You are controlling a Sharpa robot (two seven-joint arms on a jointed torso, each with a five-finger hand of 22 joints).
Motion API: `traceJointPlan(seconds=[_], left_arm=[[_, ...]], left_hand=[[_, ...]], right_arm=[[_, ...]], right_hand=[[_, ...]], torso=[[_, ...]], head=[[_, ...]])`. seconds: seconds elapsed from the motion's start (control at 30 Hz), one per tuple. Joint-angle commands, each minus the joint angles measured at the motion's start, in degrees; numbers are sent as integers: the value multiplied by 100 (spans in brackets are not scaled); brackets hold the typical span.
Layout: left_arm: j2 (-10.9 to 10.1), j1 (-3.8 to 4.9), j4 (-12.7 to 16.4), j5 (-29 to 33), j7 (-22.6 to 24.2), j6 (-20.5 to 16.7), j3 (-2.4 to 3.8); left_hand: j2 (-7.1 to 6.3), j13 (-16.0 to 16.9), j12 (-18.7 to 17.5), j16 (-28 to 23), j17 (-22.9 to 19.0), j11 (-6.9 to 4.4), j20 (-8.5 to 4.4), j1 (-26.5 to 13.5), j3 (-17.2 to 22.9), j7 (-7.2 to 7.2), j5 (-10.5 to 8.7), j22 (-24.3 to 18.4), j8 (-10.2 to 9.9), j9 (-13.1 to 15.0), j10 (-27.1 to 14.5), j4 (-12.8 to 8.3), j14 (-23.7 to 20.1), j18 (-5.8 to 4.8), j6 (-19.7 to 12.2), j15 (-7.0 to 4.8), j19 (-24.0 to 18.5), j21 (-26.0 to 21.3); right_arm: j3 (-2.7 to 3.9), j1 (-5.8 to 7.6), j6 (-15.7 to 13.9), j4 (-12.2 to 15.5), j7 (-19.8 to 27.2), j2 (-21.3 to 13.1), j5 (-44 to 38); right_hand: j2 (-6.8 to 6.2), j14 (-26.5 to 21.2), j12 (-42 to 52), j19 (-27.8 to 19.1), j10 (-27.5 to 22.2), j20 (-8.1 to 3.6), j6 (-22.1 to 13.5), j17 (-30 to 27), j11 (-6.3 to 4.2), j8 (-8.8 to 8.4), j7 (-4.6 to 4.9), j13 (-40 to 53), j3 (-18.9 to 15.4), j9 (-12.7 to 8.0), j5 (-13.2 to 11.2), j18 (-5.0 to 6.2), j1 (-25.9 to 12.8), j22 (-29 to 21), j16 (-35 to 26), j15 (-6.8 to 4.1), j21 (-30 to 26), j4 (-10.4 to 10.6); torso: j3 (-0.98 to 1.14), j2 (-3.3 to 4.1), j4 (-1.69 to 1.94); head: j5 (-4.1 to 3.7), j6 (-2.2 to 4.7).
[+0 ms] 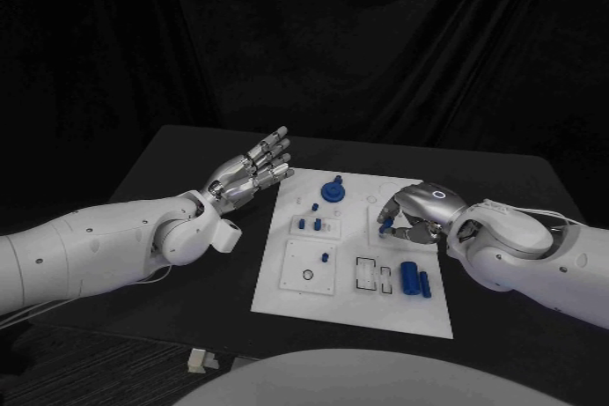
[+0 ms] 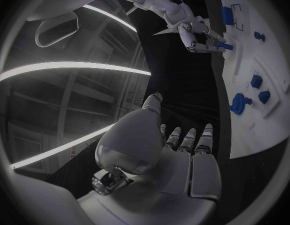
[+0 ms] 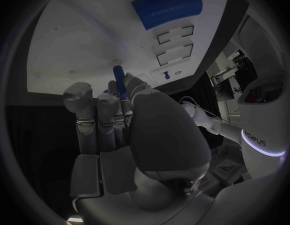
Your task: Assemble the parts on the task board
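Observation:
The white task board (image 1: 393,309) lies in the middle of the black table. My right hand (image 1: 413,214) hovers over the board's upper right part and pinches a small blue peg (image 3: 118,80), which also shows as a blue peg (image 2: 224,45) in the left wrist view. My left hand (image 1: 254,173) is raised off the board's left side, fingers straight and apart, holding nothing. On the board stand a round blue knob (image 1: 333,191), small blue pegs (image 1: 313,222), a tiny peg (image 1: 325,257) and a large blue cylinder (image 1: 411,278) lying at the lower right.
Rectangular slots (image 1: 367,275) sit left of the large cylinder, and a black ring (image 1: 306,275) marks the lower-left square. A small white object (image 1: 198,360) lies off the table, below its front edge. Black table (image 1: 190,283) surrounds the board.

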Motion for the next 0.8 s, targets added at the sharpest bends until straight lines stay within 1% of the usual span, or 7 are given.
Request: traceJointPlan(seconds=[0.03,0.17,0.37,0.43,0.47,0.57,0.8], left_arm=[[11,-8,4,32,67,61,5],[19,-8,-9,32,67,57,5],[41,-13,-30,32,74,65,5],[45,-24,-44,32,76,76,5],[47,-30,-52,32,76,81,5],[61,-50,-88,32,81,93,5],[74,-79,-119,32,74,109,6]], left_hand=[[44,-7,-37,-37,-7,47,22,27,-1,40,20,5,22,8,-8,-49,8,53,-15,33,8,8],[44,-7,-37,-37,-7,52,22,26,0,55,20,2,23,9,-8,-52,8,52,-10,36,6,7],[44,-7,-37,-37,-7,53,20,25,1,61,18,-17,22,8,-8,-54,8,52,-14,35,-4,1],[46,-7,-37,-37,-7,54,18,24,2,66,18,-25,22,8,-8,-55,8,50,-13,31,-10,-3],[46,-7,-37,-37,-7,54,18,24,2,66,18,-25,22,8,-8,-55,8,50,-13,31,-10,-3],[46,-7,-37,-37,-7,55,14,23,4,71,17,-33,20,7,-8,-58,8,48,-19,27,-15,-6],[46,-7,-37,-37,-7,55,12,21,5,77,17,-35,21,7,-8,-61,8,46,-16,25,-18,-7]], right_arm=[[6,104,-168,179,-203,-82,-35],[6,224,-164,427,-225,-160,-35],[5,276,-75,727,-157,-116,-35],[5,264,-68,807,-115,-17,-35],[5,254,-79,829,-89,42,-35],[4,209,-108,834,12,285,-35],[5,44,47,598,132,880,-36]], right_hand=[[13,16,-31,4,43,-36,28,-17,-16,8,2,1,51,6,-39,-43,86,621,-40,-26,4,-3],[16,22,-43,6,55,-38,37,-6,-18,6,1,2,67,8,-44,-45,102,623,-36,-28,12,-14],[-1,55,-59,30,94,-44,68,70,-26,9,-4,6,80,16,-24,-57,111,640,15,-34,94,-29],[-19,186,-91,124,121,-52,83,421,-30,-1,-6,5,90,20,-6,-106,91,709,277,-40,418,-25],[-36,327,-136,228,149,-59,94,834,-36,-19,-13,4,112,23,24,-160,82,783,597,-44,774,-30],[-51,372,-163,261,168,-62,103,987,-37,-31,-14,5,126,26,40,-176,74,805,719,-46,890,-34],[-84,469,-230,357,219,-70,110,1366,-40,-71,-11,7,174,29,87,-230,70,875,1019,-50,1272,-66]], torso=[[-3,-2,8],[-5,0,10],[-4,1,11],[-3,1,10],[-1,3,8],[0,2,-3],[1,-3,-4]], head=[[8,-1],[9,-1],[56,-1],[80,-1],[99,-1],[153,-1],[202,-1]])
